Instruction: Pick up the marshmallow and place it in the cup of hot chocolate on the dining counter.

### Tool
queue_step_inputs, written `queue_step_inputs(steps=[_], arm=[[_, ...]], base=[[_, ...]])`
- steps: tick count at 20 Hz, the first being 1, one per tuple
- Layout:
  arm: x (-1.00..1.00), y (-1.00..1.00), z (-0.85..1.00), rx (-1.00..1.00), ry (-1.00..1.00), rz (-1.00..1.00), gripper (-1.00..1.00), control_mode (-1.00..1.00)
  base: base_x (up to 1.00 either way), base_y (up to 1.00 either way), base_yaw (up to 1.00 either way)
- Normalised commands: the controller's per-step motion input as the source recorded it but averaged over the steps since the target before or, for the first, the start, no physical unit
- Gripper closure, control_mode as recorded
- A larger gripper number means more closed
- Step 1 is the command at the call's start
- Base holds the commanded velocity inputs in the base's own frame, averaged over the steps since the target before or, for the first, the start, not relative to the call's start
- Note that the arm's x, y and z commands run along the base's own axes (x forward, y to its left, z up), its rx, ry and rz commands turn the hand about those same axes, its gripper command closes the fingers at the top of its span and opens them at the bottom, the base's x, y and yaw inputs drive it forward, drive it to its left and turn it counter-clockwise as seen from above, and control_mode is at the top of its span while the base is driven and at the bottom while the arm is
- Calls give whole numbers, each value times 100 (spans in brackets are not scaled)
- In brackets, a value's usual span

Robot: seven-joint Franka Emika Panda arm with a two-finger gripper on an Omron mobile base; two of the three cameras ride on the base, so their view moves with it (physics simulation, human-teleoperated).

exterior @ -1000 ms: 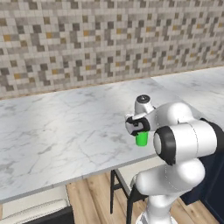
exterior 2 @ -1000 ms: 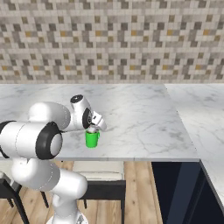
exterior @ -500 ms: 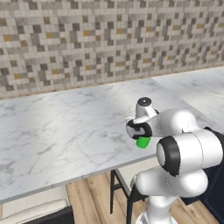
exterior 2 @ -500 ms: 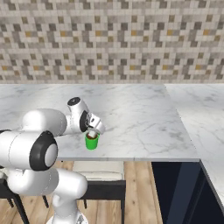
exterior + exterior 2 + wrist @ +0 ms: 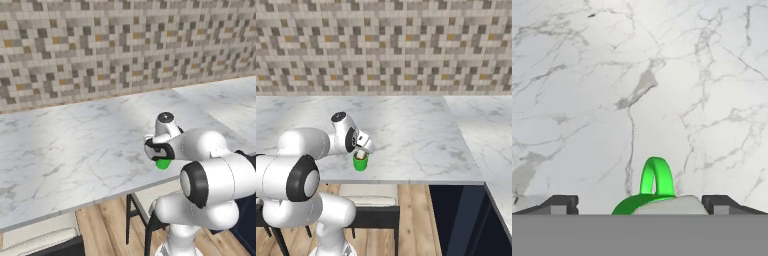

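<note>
The green cup of hot chocolate point(image 5: 360, 163) stands near the front edge of the dining counter point(image 5: 416, 135), and a pale lump, the marshmallow point(image 5: 360, 155), rests on its brown liquid. My gripper point(image 5: 362, 150) hangs just above the cup, pointing down. In the hand view the gripper point(image 5: 640, 205) is open, its fingertips point(image 5: 559, 204) spread wide on either side of the cup's rim point(image 5: 624, 206). The marshmallow point(image 5: 674, 204) lies inside, touching neither finger. From the left base view my hand point(image 5: 159, 150) covers most of the cup point(image 5: 162, 164).
The counter's front edge runs just below the cup, with a pale-seated stool point(image 5: 368, 192) under it. A second marble counter point(image 5: 481, 115) adjoins at the right, over a navy base point(image 5: 456, 215). A mosaic-tiled wall point(image 5: 125, 45) stands behind.
My hand has sunk a little closer over the cup and the elbow has swung lower. The cup has shifted slightly toward the counter's front edge.
</note>
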Motion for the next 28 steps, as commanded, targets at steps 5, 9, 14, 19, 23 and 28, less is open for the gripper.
queue_step_inputs(steps=[5,9,14,19,23,28], arm=[[0,17,0,0,-3,-1,-100,-100],[0,15,0,0,-2,-1,-100,-100],[0,8,14,0,-1,-2,-100,-100],[2,2,37,0,0,-1,-100,-100],[-13,-6,65,2,0,0,-100,-100],[-90,-29,96,17,2,6,-100,-100]], base=[[0,0,0],[0,0,0],[0,0,0],[0,0,0],[0,0,0],[0,0,0]])
